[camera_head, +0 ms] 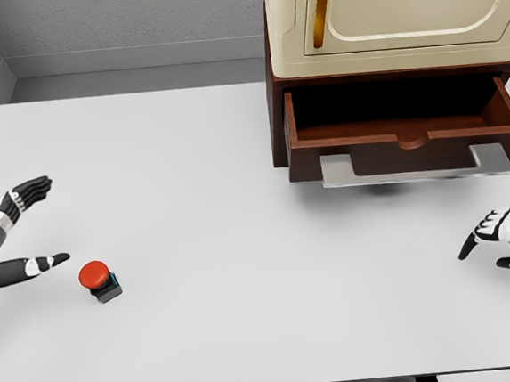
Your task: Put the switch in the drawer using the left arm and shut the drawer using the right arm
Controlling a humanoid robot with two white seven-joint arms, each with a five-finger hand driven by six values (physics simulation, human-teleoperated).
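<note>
1. The left hand [13, 234] is spread wide, thumb and fingers far apart, holding nothing. The switch [99, 280], a red button on a dark base, sits on the table [234, 157] just beyond the thumb tip, outside the open span. If the hand closes from here, it likely nudges the switch away rather than catching it.
2. The domed red cap looks slippery; a pinch there may squirt it out.
3. The drawer [406, 133] stands open, well away from the left hand; a long carry risks dropping the switch.
4. The right hand [508, 239], relaxed and empty, rests below the drawer handle [414, 166]; pushing early could shut the drawer first.
</note>
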